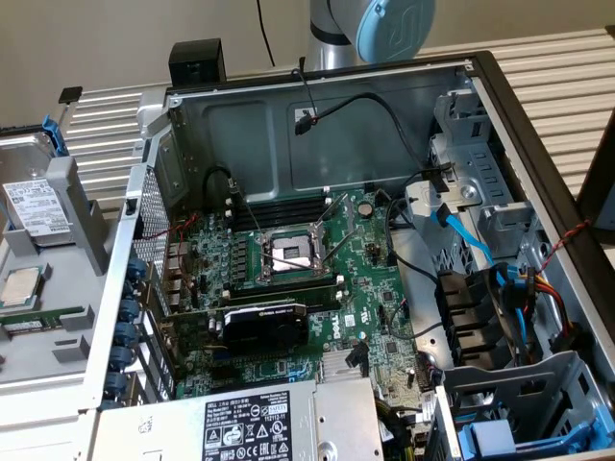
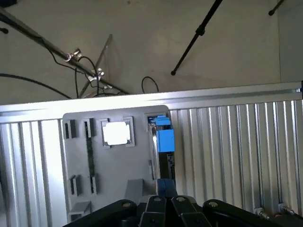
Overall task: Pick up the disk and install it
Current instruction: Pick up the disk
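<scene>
Closed fingers (image 2: 163, 208) above disk (image 2: 164, 142) beside processor chip (image 2: 116, 133)

White barcode label on the disk (image 1: 36, 205), print unreadable; warning symbols line the power supply's (image 1: 252, 425) sticker, words illegible.

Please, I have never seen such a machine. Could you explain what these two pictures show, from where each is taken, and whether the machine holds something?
The machine is one robot arm, grey with a light blue joint cap. The exterior view looks from beside it into an open desktop computer case with its green circuit board. At that view's left, a grey plastic parts tray stands the silver-grey metal disk in its blue carrier frame and keeps a small square silver processor chip. The wrist view comes from a camera on the arm, looking down on the same tray. The black pincer is shut and holds nothing; it hangs well above the disk.
</scene>
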`<action>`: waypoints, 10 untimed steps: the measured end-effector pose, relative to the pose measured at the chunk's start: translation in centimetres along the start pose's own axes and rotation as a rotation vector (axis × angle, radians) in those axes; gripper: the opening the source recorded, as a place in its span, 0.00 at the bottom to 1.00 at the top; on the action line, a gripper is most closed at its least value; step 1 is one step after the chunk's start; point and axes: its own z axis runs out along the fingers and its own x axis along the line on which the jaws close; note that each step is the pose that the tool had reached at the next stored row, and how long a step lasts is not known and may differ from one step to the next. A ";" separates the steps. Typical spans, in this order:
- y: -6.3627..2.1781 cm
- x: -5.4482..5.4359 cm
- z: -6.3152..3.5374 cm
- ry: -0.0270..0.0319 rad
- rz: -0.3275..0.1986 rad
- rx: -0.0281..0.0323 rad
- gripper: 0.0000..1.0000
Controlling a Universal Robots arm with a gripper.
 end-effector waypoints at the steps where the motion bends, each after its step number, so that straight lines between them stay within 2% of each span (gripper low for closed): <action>1: 0.00 0.0 0.00 0.0000 -0.019 -0.0007 0.11; 7: 0.00 0.0 0.01 0.0001 -0.118 -0.0039 0.11; 10: 0.00 0.0 0.01 0.0005 -0.140 -0.0046 0.11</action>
